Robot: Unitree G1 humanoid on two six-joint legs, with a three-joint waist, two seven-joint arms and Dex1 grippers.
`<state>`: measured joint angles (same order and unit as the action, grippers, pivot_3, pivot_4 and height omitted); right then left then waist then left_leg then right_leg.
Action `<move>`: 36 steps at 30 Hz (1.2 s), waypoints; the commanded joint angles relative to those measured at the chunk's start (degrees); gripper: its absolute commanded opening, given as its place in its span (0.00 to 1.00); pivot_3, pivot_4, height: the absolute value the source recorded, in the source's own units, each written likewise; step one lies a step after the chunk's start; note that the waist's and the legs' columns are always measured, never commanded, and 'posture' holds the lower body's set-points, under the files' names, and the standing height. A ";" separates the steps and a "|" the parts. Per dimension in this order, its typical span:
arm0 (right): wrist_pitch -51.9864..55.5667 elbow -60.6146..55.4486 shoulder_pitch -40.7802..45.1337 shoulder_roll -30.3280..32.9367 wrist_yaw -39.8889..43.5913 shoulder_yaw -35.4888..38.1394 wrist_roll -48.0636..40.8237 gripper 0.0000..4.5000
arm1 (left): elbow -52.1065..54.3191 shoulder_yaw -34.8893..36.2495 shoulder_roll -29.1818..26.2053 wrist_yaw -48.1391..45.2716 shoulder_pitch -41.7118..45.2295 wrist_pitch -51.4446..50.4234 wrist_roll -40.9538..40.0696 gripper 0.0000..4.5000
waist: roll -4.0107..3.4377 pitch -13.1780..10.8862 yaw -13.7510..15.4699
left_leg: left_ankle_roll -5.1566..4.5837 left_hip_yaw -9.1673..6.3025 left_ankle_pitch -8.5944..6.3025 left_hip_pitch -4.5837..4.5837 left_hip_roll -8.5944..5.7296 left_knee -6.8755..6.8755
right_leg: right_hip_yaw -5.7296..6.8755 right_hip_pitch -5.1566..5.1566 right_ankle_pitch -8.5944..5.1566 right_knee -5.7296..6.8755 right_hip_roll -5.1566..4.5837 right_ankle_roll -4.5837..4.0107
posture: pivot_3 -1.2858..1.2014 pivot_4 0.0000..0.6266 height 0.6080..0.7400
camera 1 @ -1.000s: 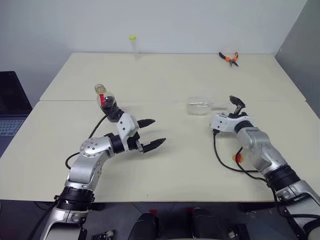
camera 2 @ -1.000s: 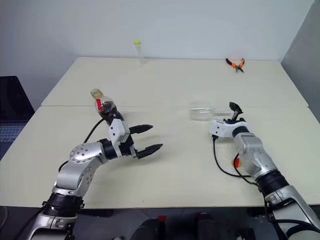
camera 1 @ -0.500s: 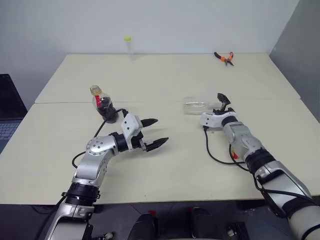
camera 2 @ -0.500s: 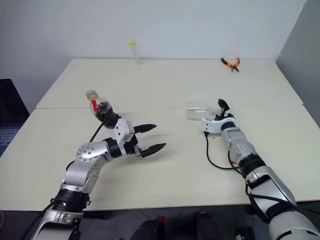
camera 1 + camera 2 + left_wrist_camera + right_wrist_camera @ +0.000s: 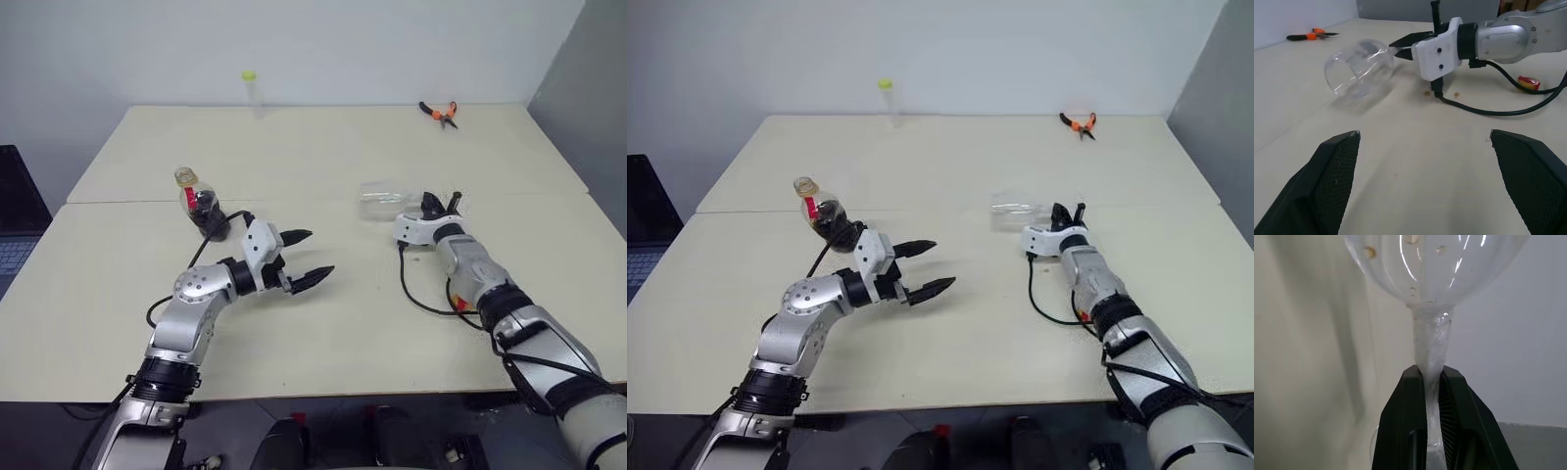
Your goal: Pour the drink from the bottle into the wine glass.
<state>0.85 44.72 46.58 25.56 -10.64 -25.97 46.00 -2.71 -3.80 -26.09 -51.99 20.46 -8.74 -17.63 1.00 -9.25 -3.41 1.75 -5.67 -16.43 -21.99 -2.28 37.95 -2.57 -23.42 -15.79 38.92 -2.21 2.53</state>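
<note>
Table: a pale cream table (image 5: 343,157) made of two tops butted together, their seam running across its middle, set against a plain light wall.
Wine glass: the clear wine glass (image 5: 1359,66) lies on its side on the table, right of centre, its open bowl turned toward the robot's left and its stem pointing at the right arm.
Right gripper: the right gripper (image 5: 1432,382) reaches in level over the table and is clamped on the stem of the wine glass; in the right wrist view the two black fingers (image 5: 1408,401) pinch the stem just below the bowl.
Bottle: the small squat bottle (image 5: 199,201) stands on the left half of the table, leaning a little, with no cap on its open neck, a red label under the neck and the dark drink (image 5: 208,213) filling its lower body.
Left gripper: the left gripper (image 5: 304,257) hovers over the table with its fingers spread wide and nothing between them, pointing toward the lying glass; the bottle stands just behind its wrist, apart from the fingers.
Cables: a black cable (image 5: 1508,105) loops over the table beside the right arm.
Far edge: a slim clear tube (image 5: 252,90) with a yellow-green cap stands upright near the back left; orange-handled pliers (image 5: 438,112) lie near the back right.
Small item: a red and yellow scrap (image 5: 1528,83) lies on the table under the right forearm.
</note>
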 commanded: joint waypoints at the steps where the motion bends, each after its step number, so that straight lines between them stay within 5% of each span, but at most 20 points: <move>1: 0.90 -14.94 -3.01 1.86 3.60 5.24 -4.11 0.02 | 3.10 3.88 -1.53 1.62 -1.08 -0.67 -1.31 1.00 | 0.00 0.00 -0.01 | 0.00 0.01 0.00 -0.04 -0.01 0.00 | -0.01 -0.04 0.00 -0.01 -0.01 0.00 | 0.52 0.24 1.00; 4: 0.54 -25.44 -7.84 1.05 9.15 8.65 -9.92 0.02 | 3.67 6.48 -2.66 1.49 -3.35 1.06 -2.03 1.00 | 0.00 0.00 -0.09 | -0.01 0.01 -0.01 -0.02 0.05 -0.02 | -0.02 -0.07 0.00 0.02 -0.01 0.00 | 0.52 0.24 1.00; 8: -1.11 -35.01 -17.65 -10.96 22.50 15.41 -35.59 0.02 | 7.34 10.76 -6.88 -2.80 -9.48 -3.68 -7.43 1.00 | 0.01 0.01 -0.29 | -0.15 -0.07 -0.09 0.11 0.23 -0.07 | 0.03 0.07 0.00 -0.01 0.01 -0.01 | 0.52 0.24 1.00; 12: -4.14 -34.77 -19.34 -17.70 30.72 16.26 -45.86 0.02 | 11.88 11.99 -10.10 -5.30 -12.97 -8.74 -11.88 1.00 | -0.14 -0.12 0.09 | -0.25 -0.12 -0.16 0.11 0.26 -0.04 | 0.08 0.08 0.02 0.03 0.02 -0.05 | 0.52 0.24 1.00; 21: -20.72 -13.42 -11.49 -26.28 36.89 15.75 -49.34 0.02 | 15.98 13.59 -12.12 -5.46 -15.57 -11.59 -14.81 1.00 | -0.14 -0.12 0.48 | -0.08 -0.25 -0.07 0.19 0.10 -0.05 | 0.16 0.13 0.00 0.00 0.02 -0.07 | 0.52 0.24 1.00; 34: -29.69 6.03 -6.01 -25.50 39.22 16.58 -46.69 0.02 | 15.71 13.08 -11.47 -4.42 -14.73 -10.50 -13.57 1.00 | -0.15 -0.12 0.14 | 0.00 -0.24 -0.02 0.19 0.09 -0.05 | 0.13 0.12 0.00 0.02 0.04 -0.08 | 0.52 0.24 1.00; 36: -29.86 6.00 -6.35 -25.08 39.31 16.48 -46.32 0.18 | 15.71 12.84 -11.24 -4.19 -14.55 -10.47 -13.45 1.00 | -0.15 -0.12 0.13 | 0.00 -0.25 -0.02 0.20 0.11 -0.06 | 0.14 0.13 0.00 0.03 0.04 -0.08 | 0.52 0.24 1.00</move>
<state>-27.60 50.82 39.64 0.38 28.04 -10.09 -0.76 11.36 8.55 -37.44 -56.68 5.28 -20.37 -31.23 0.85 -9.37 -3.28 1.74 -5.92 -16.45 -21.79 -2.17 37.90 -2.44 -23.30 -15.79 38.96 -2.17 2.45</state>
